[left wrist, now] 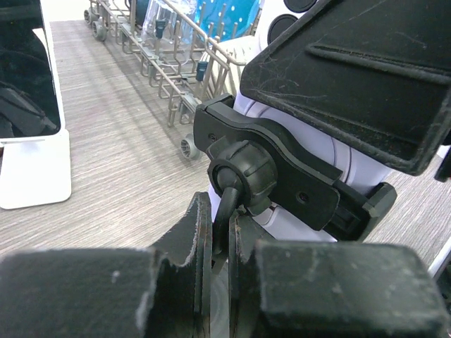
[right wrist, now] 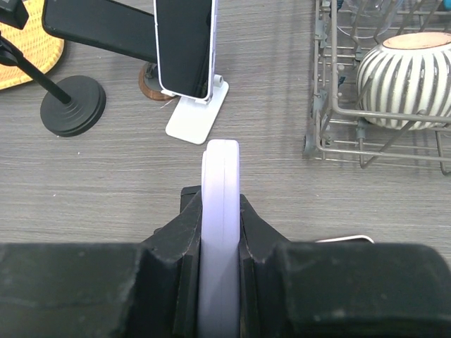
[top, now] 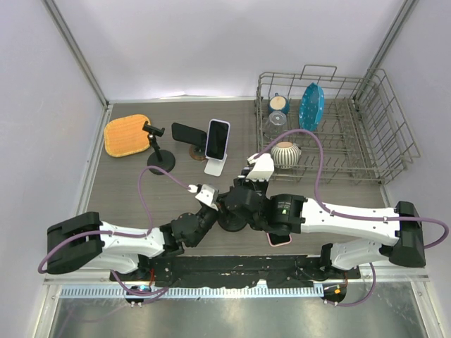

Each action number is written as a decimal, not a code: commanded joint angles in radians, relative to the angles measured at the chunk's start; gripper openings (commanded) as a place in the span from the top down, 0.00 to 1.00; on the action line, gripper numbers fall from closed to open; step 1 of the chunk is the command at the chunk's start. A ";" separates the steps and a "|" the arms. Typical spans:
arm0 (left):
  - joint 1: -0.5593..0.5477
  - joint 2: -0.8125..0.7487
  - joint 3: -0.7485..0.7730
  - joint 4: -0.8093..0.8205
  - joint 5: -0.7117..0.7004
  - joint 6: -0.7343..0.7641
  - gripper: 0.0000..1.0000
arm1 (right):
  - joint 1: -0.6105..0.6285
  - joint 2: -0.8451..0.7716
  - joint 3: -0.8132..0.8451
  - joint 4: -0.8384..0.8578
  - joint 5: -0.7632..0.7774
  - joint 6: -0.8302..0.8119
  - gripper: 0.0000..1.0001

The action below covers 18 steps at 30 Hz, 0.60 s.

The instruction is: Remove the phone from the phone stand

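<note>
The phone (right wrist: 220, 169), pale lavender and seen edge-on, is pinched between the fingers of my right gripper (right wrist: 220, 211), which is shut on it. In the left wrist view the phone's (left wrist: 255, 105) back sits in the black clamp head (left wrist: 282, 176) of the phone stand. My left gripper (left wrist: 220, 227) is shut on that stand's thin black stem (left wrist: 225, 208) just below the ball joint. From above, both grippers meet at mid-table, the left (top: 217, 211) and the right (top: 251, 204), over the stand's round base (top: 232, 224). Only a corner of the phone (top: 280, 240) shows there.
Behind stand a white stand with another phone (top: 217, 141), a black phone on a wooden puck (top: 189, 134), an empty black clamp stand (top: 159, 153) and an orange mat (top: 127, 135). A wire dish rack (top: 366, 158) at the right holds a striped bowl (top: 285, 153) and a blue plate (top: 311, 105).
</note>
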<state>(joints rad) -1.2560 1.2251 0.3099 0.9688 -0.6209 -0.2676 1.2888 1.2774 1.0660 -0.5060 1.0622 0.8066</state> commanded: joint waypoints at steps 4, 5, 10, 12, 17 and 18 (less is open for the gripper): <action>-0.013 -0.002 -0.041 0.024 -0.186 -0.084 1.00 | -0.036 0.025 0.022 -0.270 0.262 0.066 0.99; -0.013 -0.009 -0.042 0.024 -0.191 -0.084 1.00 | -0.037 0.025 0.025 -0.282 0.265 0.075 0.99; -0.013 -0.024 -0.052 0.024 -0.200 -0.084 1.00 | -0.045 0.022 0.028 -0.324 0.289 0.117 0.99; -0.013 -0.030 -0.057 0.022 -0.201 -0.085 1.00 | -0.049 0.020 0.028 -0.353 0.301 0.154 0.99; -0.011 -0.033 -0.055 0.002 -0.200 -0.073 1.00 | -0.049 -0.006 0.020 -0.335 0.297 0.161 0.99; -0.011 -0.029 -0.048 -0.002 -0.200 -0.062 1.00 | -0.051 -0.016 0.011 -0.307 0.289 0.113 0.99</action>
<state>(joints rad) -1.2671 1.1889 0.2775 1.0103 -0.7582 -0.3168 1.2350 1.3083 1.0744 -0.8509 1.2598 0.9276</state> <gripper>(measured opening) 0.101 0.212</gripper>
